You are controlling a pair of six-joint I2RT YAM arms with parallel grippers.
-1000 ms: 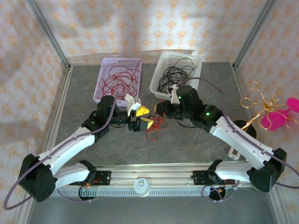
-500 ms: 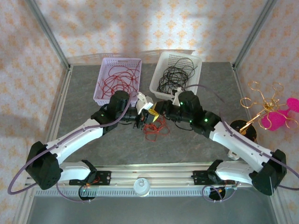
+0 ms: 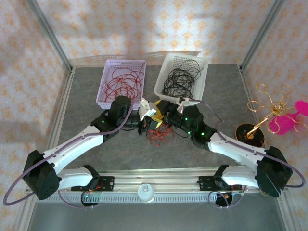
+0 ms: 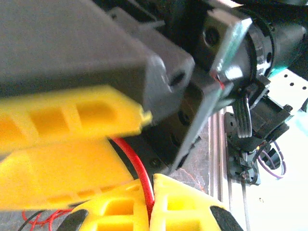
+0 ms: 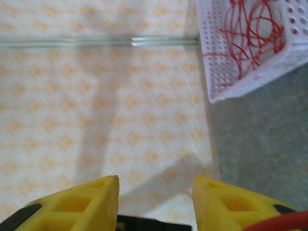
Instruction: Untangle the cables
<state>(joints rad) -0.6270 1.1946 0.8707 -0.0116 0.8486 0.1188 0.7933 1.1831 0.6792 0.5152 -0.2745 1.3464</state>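
A small tangle of red and black cables [image 3: 159,134] lies on the grey table [image 3: 207,96] just below both grippers. My left gripper [image 3: 149,117] meets my right gripper [image 3: 160,114] above it. In the left wrist view my left gripper [image 4: 151,195] is shut on a red cable [image 4: 135,159], which runs up from between the yellow fingers [image 4: 185,204]. The right gripper's yellow fingers [image 4: 72,118] sit close in front. In the right wrist view my right gripper [image 5: 156,202] is open with nothing between its fingers [image 5: 89,204]; a red cable [image 5: 281,221] crosses its right finger's corner.
A lilac basket [image 3: 109,65] with red wires [image 3: 122,83] stands at the back left, and the right wrist view also has that basket [image 5: 226,86]. A white basket [image 3: 166,62] with black wires [image 3: 180,79] is at the back centre. A gold stand [image 3: 267,110] with a pink object is right.
The right gripper has moved left and the left gripper right, so the two now meet over the tangle. The tangle stayed on the table.
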